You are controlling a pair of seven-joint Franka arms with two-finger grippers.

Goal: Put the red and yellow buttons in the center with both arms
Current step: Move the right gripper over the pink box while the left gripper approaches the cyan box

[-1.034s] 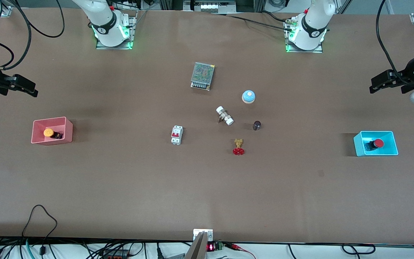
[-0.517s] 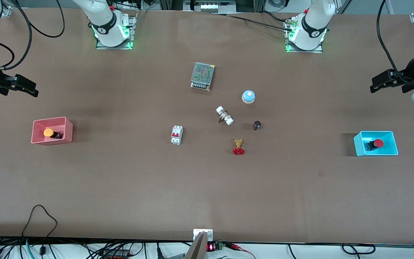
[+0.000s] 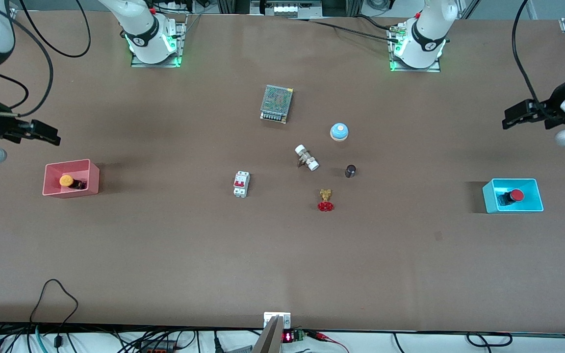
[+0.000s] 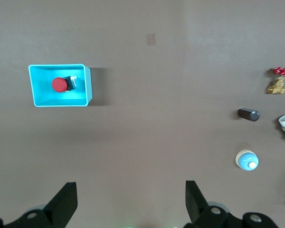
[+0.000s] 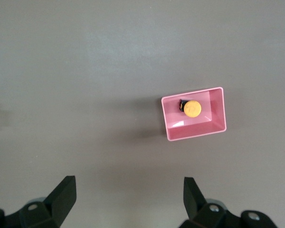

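Note:
The yellow button (image 3: 66,180) lies in a pink bin (image 3: 93,176) at the right arm's end of the table. In the right wrist view, the yellow button (image 5: 193,109) shows inside the pink bin (image 5: 194,134). My right gripper (image 3: 49,135) hangs open and empty over bare table beside that bin, as the right wrist view confirms (image 5: 129,180). The red button (image 3: 516,195) lies in a cyan bin (image 3: 488,196) at the left arm's end; red button (image 4: 60,84), cyan bin (image 4: 36,97). My left gripper (image 3: 513,116) is open and empty over bare table (image 4: 130,185).
Around the table's middle sit a mesh power supply (image 3: 276,103), a blue-and-white bell (image 3: 339,132), a white fitting (image 3: 306,157), a dark cylinder (image 3: 350,170), a white breaker (image 3: 241,184) and a brass valve with a red handwheel (image 3: 325,201).
My right gripper has shifted toward the pink bin. The left gripper has stayed about where it was. Both stay open; the buttons have not moved.

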